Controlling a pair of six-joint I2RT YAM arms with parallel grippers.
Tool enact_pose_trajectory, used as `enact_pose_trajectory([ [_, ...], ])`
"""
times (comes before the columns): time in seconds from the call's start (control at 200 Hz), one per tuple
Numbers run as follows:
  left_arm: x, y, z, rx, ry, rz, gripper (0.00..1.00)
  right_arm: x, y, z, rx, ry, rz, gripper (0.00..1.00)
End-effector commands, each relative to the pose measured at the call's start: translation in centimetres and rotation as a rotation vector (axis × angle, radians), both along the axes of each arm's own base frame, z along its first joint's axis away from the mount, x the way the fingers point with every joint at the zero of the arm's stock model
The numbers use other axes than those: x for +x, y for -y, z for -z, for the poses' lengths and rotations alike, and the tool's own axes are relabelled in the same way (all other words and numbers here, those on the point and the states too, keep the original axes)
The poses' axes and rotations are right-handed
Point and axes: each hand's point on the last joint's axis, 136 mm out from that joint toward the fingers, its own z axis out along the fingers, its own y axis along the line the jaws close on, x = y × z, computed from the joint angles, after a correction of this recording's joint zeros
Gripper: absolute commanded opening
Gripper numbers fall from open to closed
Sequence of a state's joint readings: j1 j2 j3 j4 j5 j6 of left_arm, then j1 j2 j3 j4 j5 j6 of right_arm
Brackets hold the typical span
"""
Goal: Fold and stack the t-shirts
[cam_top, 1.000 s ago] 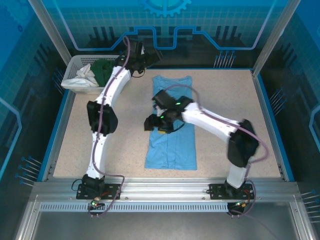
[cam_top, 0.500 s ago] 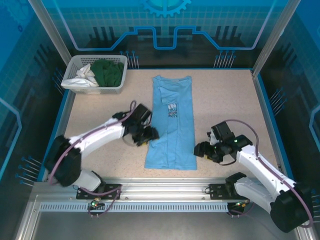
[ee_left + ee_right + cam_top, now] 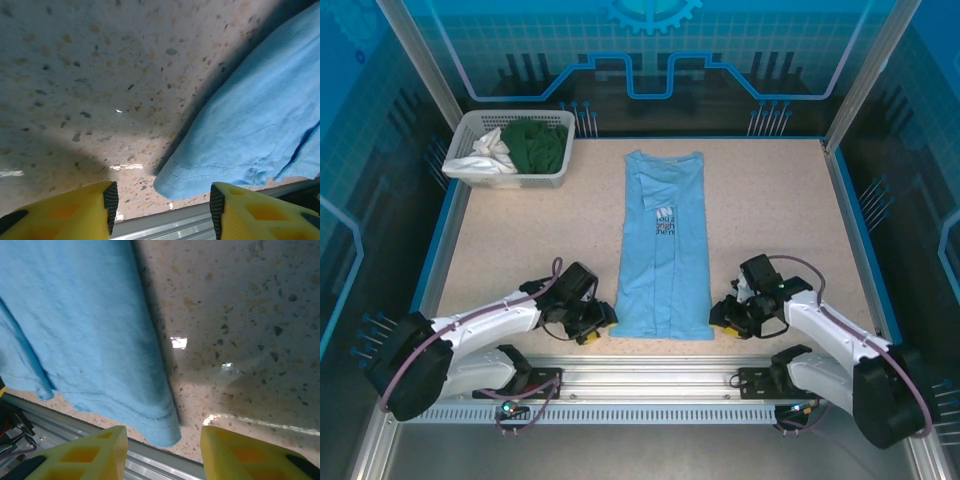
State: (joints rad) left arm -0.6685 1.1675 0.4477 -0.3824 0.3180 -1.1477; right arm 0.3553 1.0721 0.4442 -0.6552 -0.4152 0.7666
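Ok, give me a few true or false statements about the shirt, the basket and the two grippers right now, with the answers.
1. The light blue cloth t-shirt lies flat on the speckled table, folded into a long strip. True.
2. The white plastic basket is empty. False: it holds a dark green garment and a white garment.
3. The left gripper is at the shirt's near left hem corner, jaws apart. True.
4. The right gripper is shut on the collar. False: it is at the near right hem corner, jaws apart.
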Motion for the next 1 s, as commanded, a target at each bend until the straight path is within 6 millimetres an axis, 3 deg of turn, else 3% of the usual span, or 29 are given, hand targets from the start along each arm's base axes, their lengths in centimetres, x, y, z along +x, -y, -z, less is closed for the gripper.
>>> enact_pose_trajectory([
  [0.0, -0.2, 1.2, 0.3, -0.082, -0.020, 0.005, 0.53, -0.6, -0.7, 0.6, 0.022, -0.036, -0.021, 0.45],
  [0.085, 0.1, 1.4, 0.6, -0.095, -0.018, 0.019, 0.52, -0.6, -0.5, 0.8, 0.004, -0.029, -0.016, 0.47],
  [0.2, 0.5, 1.8, 0.7, -0.122, -0.027, 0.036, 0.40, -0.5, -1.0, 0.9, 0.010, -0.029, -0.020, 0.48],
  [0.49, 1.5, 2.0, 0.8, -0.139, -0.035, 0.080, 0.36, -0.3, -1.9, 1.6, -0.031, -0.067, -0.053, 0.42],
  [0.73, 1.3, 1.8, 0.9, -0.124, -0.040, 0.119, 0.29, -0.4, -2.8, 2.0, -0.050, -0.084, -0.084, 0.26],
  [0.995, 1.7, 1.5, 0.5, -0.085, -0.017, 0.146, 0.09, -0.4, -2.3, 1.7, -0.090, -0.064, -0.091, 0.12],
])
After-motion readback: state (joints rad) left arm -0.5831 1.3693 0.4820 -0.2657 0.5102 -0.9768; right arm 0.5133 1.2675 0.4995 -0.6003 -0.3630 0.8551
